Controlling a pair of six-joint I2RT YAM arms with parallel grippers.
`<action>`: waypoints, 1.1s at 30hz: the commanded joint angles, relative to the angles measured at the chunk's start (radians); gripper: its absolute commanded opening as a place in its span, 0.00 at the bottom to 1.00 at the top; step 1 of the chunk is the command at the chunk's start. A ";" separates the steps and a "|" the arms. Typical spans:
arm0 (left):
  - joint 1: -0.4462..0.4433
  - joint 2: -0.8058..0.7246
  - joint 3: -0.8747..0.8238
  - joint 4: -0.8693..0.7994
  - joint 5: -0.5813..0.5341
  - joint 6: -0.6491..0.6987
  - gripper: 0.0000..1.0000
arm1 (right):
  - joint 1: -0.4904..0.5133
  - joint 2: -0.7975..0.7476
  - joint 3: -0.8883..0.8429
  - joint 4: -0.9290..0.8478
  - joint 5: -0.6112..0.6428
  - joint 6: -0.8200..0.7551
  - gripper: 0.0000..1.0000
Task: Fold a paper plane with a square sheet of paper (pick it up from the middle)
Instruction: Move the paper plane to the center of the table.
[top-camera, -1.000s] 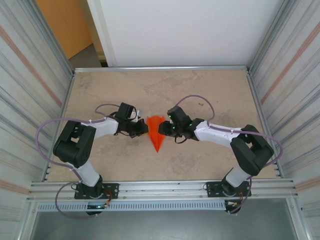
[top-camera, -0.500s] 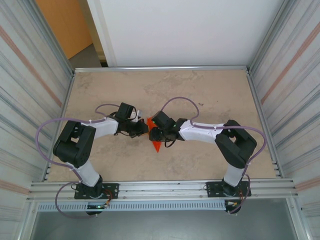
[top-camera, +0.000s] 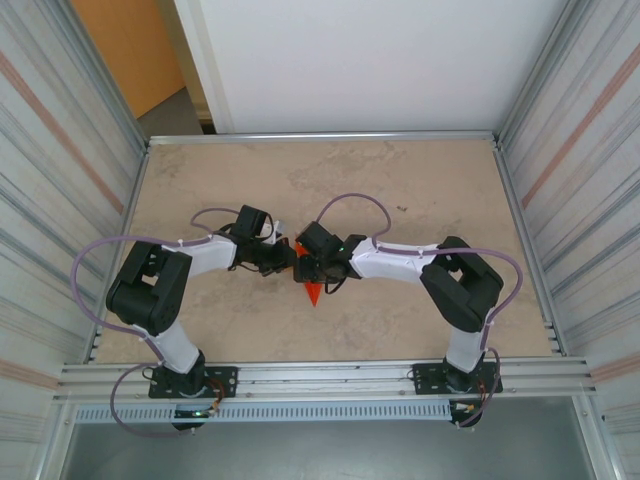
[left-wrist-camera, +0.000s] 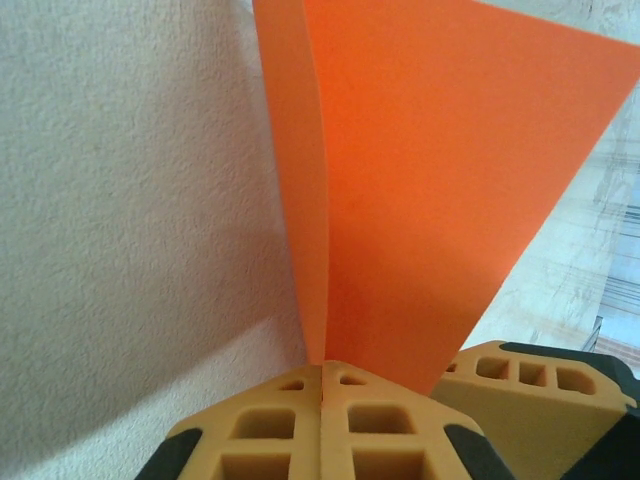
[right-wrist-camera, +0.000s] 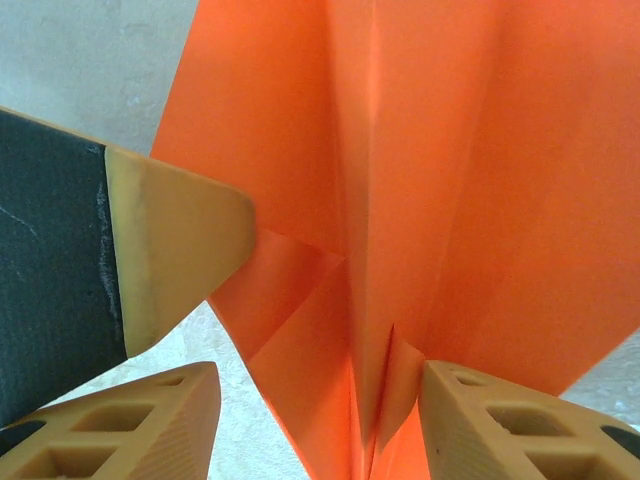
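Observation:
The square sheet of paper (top-camera: 313, 292) is bright orange and creased into a narrow pointed paper plane shape, its tip toward the near edge. It sits at mid-table between both grippers. My left gripper (top-camera: 289, 259) is shut on one edge of it, and in the left wrist view the paper (left-wrist-camera: 420, 180) rises upright from the closed left gripper (left-wrist-camera: 322, 368). My right gripper (top-camera: 306, 268) covers most of the paper from the right. In the right wrist view the right gripper (right-wrist-camera: 320, 425) stands open astride the folded layers (right-wrist-camera: 450, 150), its right fingertip touching them.
The beige stone-patterned table (top-camera: 420, 190) has raised metal rails at its edges and corrugated walls on both sides. A tan finger of the left gripper (right-wrist-camera: 170, 250) sits close against the paper beside my right jaws. Both arms meet at mid-table.
The right arm has reached leftward over the paper until its gripper sits against the left one, hiding most of the orange shape. Its jaws have widened. The left arm has not moved.

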 joint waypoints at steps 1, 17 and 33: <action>0.008 -0.019 -0.016 0.015 0.021 0.000 0.03 | 0.011 0.018 0.031 -0.039 0.005 -0.004 0.55; 0.008 -0.019 -0.017 0.012 0.017 0.001 0.03 | 0.012 0.005 0.048 -0.081 0.101 -0.028 0.65; 0.008 -0.020 -0.016 0.009 0.017 0.002 0.03 | 0.004 0.002 0.027 -0.016 0.010 -0.067 0.71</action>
